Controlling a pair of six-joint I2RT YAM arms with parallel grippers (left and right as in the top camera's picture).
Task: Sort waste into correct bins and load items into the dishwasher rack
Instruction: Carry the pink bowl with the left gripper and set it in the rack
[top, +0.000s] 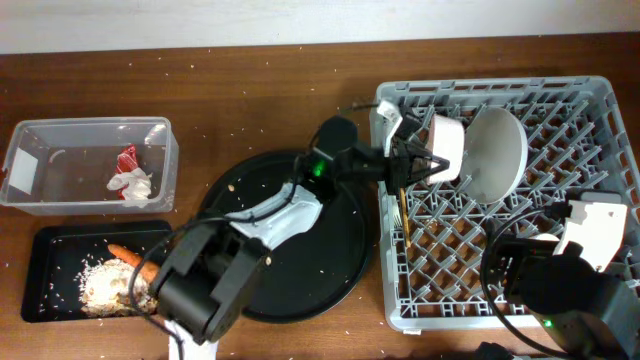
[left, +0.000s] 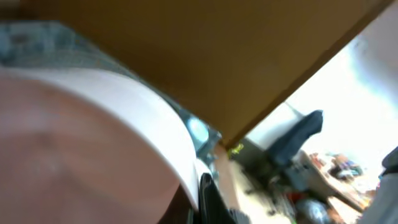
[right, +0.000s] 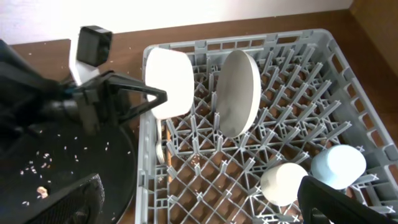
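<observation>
My left gripper (top: 418, 160) is shut on the rim of a white bowl (top: 446, 148) and holds it on edge over the back left of the grey dishwasher rack (top: 600, 150). In the left wrist view the bowl (left: 93, 137) fills the left, with a black finger (left: 206, 198) against its rim. A white plate (top: 497, 155) stands upright just right of the bowl. A wooden chopstick (top: 403, 215) lies by the rack's left wall. In the right wrist view a cream cup (right: 283, 183) and a light-blue cup (right: 337, 167) stand in the rack. My right gripper (right: 199, 211) is open and empty above the rack's front.
A clear tub (top: 40, 135) at the far left holds a red wrapper (top: 127, 158) and white tissue (top: 132, 184). A black tray (top: 50, 250) below it holds a carrot (top: 128, 254) and rice scraps (top: 105, 285). A round black tray (top: 320, 250) lies under my left arm.
</observation>
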